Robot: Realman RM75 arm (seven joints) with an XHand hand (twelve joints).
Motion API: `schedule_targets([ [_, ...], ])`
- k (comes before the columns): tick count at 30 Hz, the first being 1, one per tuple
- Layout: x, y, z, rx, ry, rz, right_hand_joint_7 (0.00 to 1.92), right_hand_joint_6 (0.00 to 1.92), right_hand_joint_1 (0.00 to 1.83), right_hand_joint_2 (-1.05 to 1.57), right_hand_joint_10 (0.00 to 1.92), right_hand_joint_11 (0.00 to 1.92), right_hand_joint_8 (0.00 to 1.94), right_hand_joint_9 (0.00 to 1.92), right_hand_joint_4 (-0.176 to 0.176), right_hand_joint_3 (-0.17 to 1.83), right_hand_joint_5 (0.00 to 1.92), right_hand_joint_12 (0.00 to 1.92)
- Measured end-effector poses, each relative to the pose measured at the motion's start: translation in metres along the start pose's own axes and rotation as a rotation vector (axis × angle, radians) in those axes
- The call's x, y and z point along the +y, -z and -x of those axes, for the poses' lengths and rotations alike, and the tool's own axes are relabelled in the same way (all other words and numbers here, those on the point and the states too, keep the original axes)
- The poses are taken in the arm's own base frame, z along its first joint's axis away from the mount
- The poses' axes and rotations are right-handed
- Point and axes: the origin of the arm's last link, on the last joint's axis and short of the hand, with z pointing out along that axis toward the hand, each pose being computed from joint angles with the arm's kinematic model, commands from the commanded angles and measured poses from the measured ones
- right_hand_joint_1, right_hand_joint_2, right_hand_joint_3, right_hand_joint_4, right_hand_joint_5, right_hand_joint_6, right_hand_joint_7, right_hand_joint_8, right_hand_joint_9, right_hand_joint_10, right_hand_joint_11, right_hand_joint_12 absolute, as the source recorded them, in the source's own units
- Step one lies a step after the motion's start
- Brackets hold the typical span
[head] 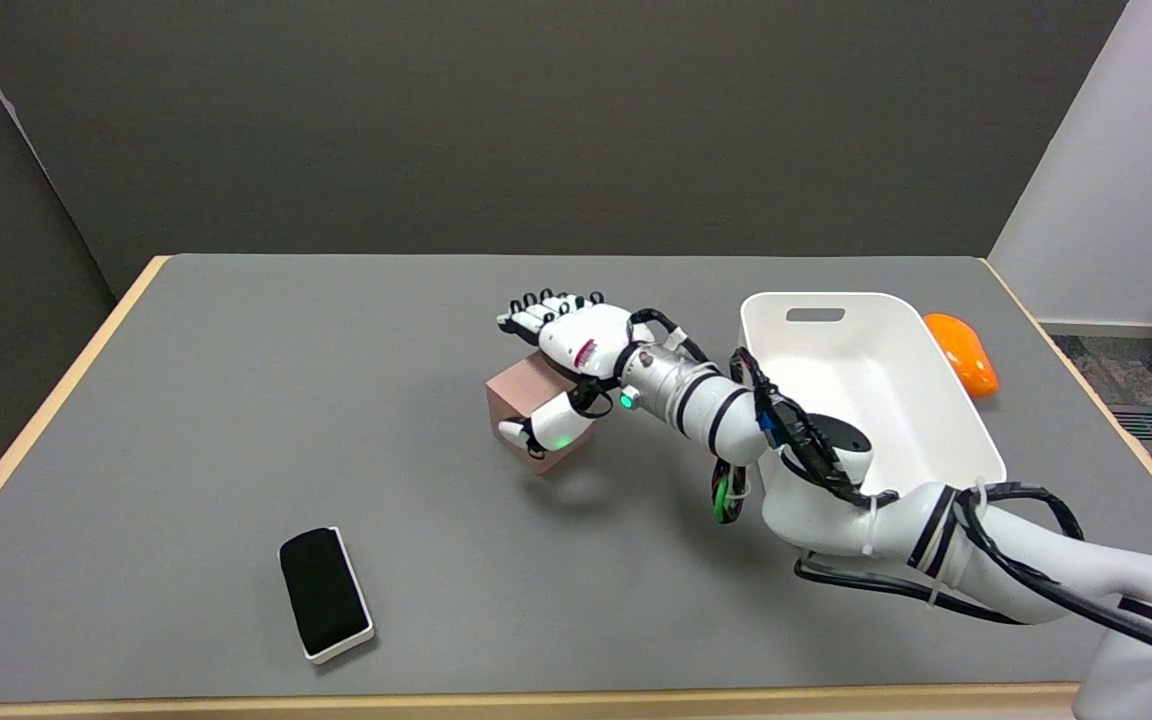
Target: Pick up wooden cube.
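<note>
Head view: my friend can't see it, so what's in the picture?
The robot's right hand is open around a wooden cube mid-table. A white bin and an orange thing sit right; a black eraser lies near-left.

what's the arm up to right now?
The right hand is open around the wooden cube near the middle of the grey table, thumb on the near face and fingers over the top. A white bin sits to the right with an orange object behind it, and a black eraser lies near the front edge.
</note>
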Motion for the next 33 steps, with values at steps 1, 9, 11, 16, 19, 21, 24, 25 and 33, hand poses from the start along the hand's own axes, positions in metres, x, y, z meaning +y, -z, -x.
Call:
schedule_targets([
  [1,0.002,0.0,0.002,-0.005,-0.004,0.005,0.07,0.3,0.47,0.57,0.75,0.07,0.25,0.0,-0.061,0.84,0.07,1.36],
  [9,0.01,-0.003,0.011,-0.032,-0.024,0.029,0.1,0.3,0.45,0.58,0.78,0.13,0.3,0.05,-0.064,0.88,0.08,1.39],
  [11,0.011,-0.003,0.013,-0.035,-0.027,0.031,0.15,0.32,0.47,0.6,0.82,0.2,0.35,0.13,-0.073,0.91,0.09,1.45],
  [16,0.012,-0.004,0.015,-0.038,-0.034,0.031,0.44,0.43,0.68,0.7,1.11,0.43,0.54,0.39,-0.1,0.87,0.2,1.67],
  [19,0.012,-0.004,0.014,-0.036,-0.037,0.027,0.63,0.64,0.78,0.76,1.23,0.54,0.81,0.56,-0.108,0.89,0.32,1.72],
  [21,0.012,-0.005,0.014,-0.034,-0.038,0.025,0.69,0.77,0.82,0.8,1.28,0.59,0.92,0.61,-0.11,0.88,0.36,1.74],
  [24,0.012,-0.005,0.013,-0.031,-0.039,0.023,0.78,0.99,1.1,0.92,1.35,0.69,1.2,0.72,-0.121,0.64,0.43,1.85],
  [25,0.013,-0.005,0.013,-0.03,-0.039,0.022,0.81,1.02,1.3,0.98,1.37,0.71,1.34,0.75,-0.131,0.45,0.45,1.9],
  [33,0.011,-0.004,0.012,-0.021,-0.047,0.008,0.69,1.5,1.17,1.2,1.43,0.75,1.51,0.83,-0.176,0.2,0.62,1.92],
])
